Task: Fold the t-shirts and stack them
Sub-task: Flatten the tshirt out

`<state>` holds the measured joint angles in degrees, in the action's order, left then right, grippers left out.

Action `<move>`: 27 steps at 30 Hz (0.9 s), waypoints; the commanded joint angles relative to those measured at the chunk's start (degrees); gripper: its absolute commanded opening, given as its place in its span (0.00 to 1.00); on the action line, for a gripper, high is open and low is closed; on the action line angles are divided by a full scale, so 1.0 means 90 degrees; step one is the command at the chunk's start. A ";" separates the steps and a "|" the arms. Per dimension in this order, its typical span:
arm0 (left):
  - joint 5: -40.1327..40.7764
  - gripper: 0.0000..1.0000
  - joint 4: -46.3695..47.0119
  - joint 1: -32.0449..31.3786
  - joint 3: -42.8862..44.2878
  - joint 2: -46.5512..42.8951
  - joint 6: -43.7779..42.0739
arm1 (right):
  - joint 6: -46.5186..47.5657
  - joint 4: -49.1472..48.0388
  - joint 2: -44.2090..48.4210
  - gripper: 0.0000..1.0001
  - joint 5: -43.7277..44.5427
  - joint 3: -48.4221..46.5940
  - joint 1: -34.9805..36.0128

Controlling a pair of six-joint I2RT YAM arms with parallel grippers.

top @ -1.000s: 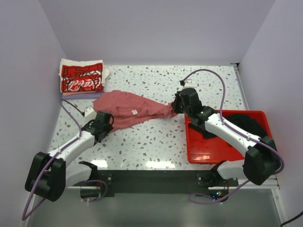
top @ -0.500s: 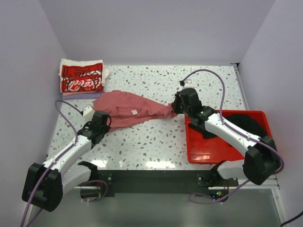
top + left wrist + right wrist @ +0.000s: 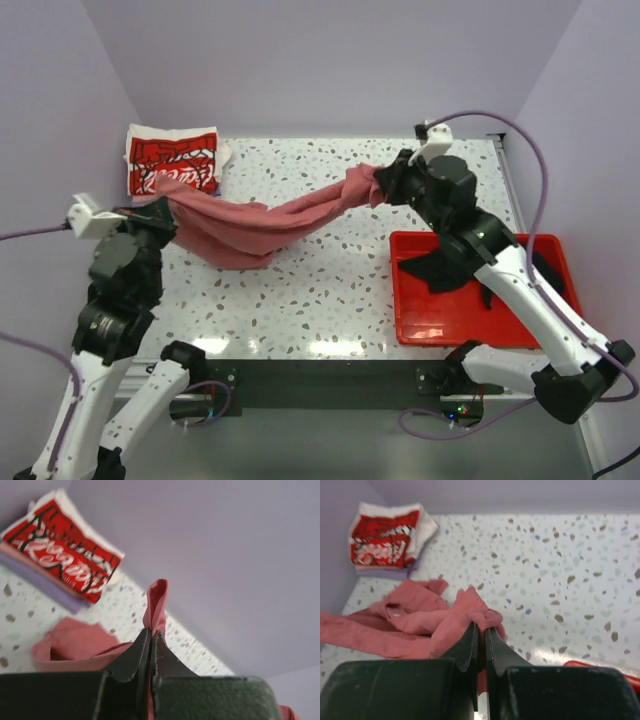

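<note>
A dusty-red t-shirt [image 3: 260,222] hangs stretched between both arms above the table, sagging in the middle. My left gripper [image 3: 158,208] is shut on its left end, where a fold of red cloth [image 3: 156,602] pokes up between the pinched fingers. My right gripper [image 3: 388,180] is shut on the bunched right end [image 3: 480,614]. A folded white t-shirt with red Coca-Cola print [image 3: 172,162] lies on a stack at the table's back left corner, also in the left wrist view [image 3: 65,562] and the right wrist view [image 3: 385,540]. A black t-shirt [image 3: 520,268] lies in the red bin.
The red plastic bin [image 3: 430,325] stands at the front right, under the right arm. Lilac walls close in the table on three sides. Purple cables loop from both arms.
The left gripper closed on the red t-shirt's left end. Both arms then rose and drew apart, lifting the shirt off the table and pulling it into a long band.
</note>
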<state>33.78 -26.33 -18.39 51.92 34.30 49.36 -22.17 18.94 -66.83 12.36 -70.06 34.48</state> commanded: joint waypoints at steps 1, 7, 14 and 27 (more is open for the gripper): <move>0.0485 0.00 0.0024 0.0042 0.1192 -0.0344 -0.0533 | 0.0344 0.0034 0.0549 0.00 -0.0181 -0.0895 0.0017; 0.0388 0.00 0.0258 0.0042 0.2774 -0.0530 -0.1089 | 0.0481 0.0298 0.0989 0.00 -0.0542 -0.2282 0.0007; -0.0207 0.00 0.0298 0.0042 0.4298 -0.0608 -0.1598 | 0.0579 0.0932 0.1175 0.00 -0.1354 -0.4087 0.0007; -0.0561 0.00 0.0318 0.0042 0.5238 -0.0375 -0.1901 | 0.0618 0.0766 0.1284 0.00 -0.2018 -0.4754 0.0017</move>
<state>26.94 -25.15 -18.39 99.24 28.86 34.83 -18.33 26.98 -52.51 -7.16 -111.79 34.81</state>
